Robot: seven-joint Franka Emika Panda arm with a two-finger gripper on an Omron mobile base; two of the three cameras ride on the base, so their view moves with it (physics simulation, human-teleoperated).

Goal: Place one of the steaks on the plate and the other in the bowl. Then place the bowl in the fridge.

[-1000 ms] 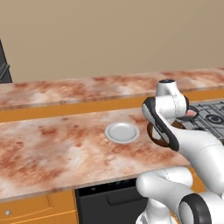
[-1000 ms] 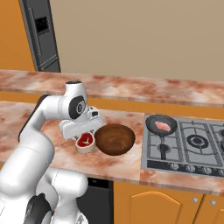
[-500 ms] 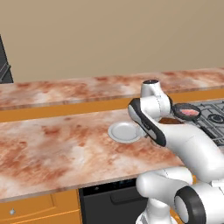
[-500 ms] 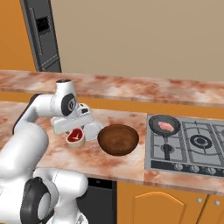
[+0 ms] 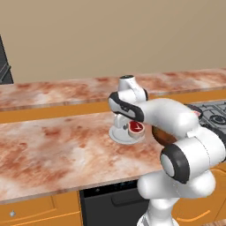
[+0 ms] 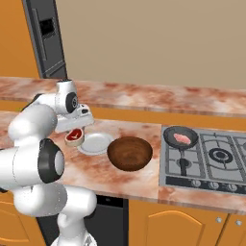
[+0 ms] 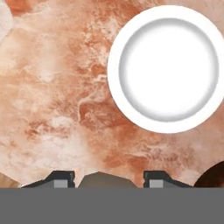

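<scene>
While claw (image 6: 74,136) grips red steak (image 6: 73,136), plate (image 6: 96,143) adjacent.

The red steak (image 6: 73,136), deep red with a whitish fat rim, hangs above the counter just left of the plate (image 6: 95,143). The plate is round, white-grey with a raised rim, and it is empty. The bowl (image 6: 129,153), dark brown and deep, stands upright just right of the plate. The pale pink steak (image 6: 181,138) lies farther right. The fridge (image 6: 47,38) stands far left, its doors closed.
</scene>
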